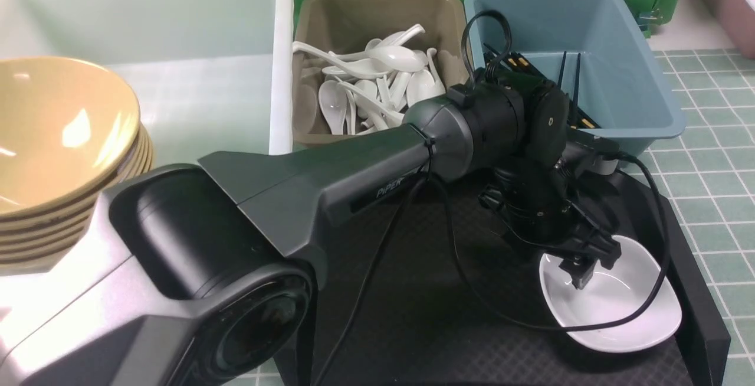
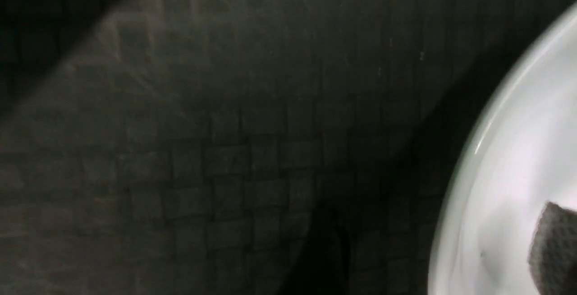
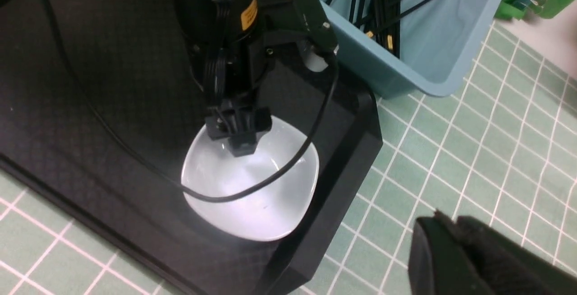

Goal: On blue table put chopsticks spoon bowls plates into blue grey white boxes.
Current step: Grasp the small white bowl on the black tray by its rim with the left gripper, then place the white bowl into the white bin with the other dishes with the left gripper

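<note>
On black tray (image 1: 407, 315), by its side wall, white plate (image 1: 625, 309); left hand (image 1: 581, 271) open over far-left rim, one finger inside dish, rim likely between jaws; left arm nearer, right hand (image 3: 446, 241) closed, apart

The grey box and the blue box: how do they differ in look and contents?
The grey box is grey-brown; the blue box is dusty blue. The grey box holds white spoons, while the blue box holds black chopsticks. Both are open on top.
</note>
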Action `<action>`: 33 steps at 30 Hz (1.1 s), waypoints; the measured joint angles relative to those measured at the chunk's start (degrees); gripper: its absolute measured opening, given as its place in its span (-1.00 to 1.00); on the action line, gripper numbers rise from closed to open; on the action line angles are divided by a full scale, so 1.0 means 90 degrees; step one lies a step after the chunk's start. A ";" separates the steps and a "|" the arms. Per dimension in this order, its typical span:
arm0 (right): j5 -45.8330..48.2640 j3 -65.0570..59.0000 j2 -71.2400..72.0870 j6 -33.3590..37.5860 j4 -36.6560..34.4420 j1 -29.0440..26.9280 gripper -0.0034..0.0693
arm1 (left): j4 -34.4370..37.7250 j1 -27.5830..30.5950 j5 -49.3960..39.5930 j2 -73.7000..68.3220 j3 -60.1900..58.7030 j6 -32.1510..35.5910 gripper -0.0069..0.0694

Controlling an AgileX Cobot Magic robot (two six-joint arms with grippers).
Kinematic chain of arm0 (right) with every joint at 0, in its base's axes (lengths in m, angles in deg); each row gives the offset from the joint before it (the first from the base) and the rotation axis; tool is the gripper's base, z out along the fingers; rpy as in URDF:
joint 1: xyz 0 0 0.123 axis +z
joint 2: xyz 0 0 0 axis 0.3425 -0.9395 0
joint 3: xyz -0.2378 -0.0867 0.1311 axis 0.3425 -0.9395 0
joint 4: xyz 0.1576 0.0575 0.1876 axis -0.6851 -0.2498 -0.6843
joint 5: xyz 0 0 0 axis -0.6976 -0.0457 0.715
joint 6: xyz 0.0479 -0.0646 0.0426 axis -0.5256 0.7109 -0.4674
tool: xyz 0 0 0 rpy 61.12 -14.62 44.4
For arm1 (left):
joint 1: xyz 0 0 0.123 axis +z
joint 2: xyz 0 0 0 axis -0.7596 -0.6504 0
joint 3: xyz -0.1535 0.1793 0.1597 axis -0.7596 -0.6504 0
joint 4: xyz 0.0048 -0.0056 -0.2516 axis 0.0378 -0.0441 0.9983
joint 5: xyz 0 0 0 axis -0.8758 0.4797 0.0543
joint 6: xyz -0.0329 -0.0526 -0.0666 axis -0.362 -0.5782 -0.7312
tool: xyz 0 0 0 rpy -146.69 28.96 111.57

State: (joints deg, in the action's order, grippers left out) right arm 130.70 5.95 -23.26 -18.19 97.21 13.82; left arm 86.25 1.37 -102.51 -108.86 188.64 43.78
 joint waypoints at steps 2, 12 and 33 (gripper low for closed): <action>0.0024 0.0000 0.0000 -0.0005 0.0000 0.0000 -0.66 | 0.0096 0.0000 0.0021 -0.0048 0.0002 -0.0006 0.02; -0.0398 0.0069 -0.0047 0.0079 -0.0227 0.0000 -0.64 | 0.0203 0.0109 -0.0405 0.0585 -0.0008 0.0308 -0.80; -0.0734 0.3273 -0.3986 0.2464 -0.2960 0.1411 -0.78 | -0.0504 0.4886 -0.1018 0.6338 -0.3566 0.0592 -0.80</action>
State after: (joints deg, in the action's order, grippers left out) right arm 124.10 35.41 -59.13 3.99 70.57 26.53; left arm 81.71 45.35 -111.67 -51.82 156.55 49.11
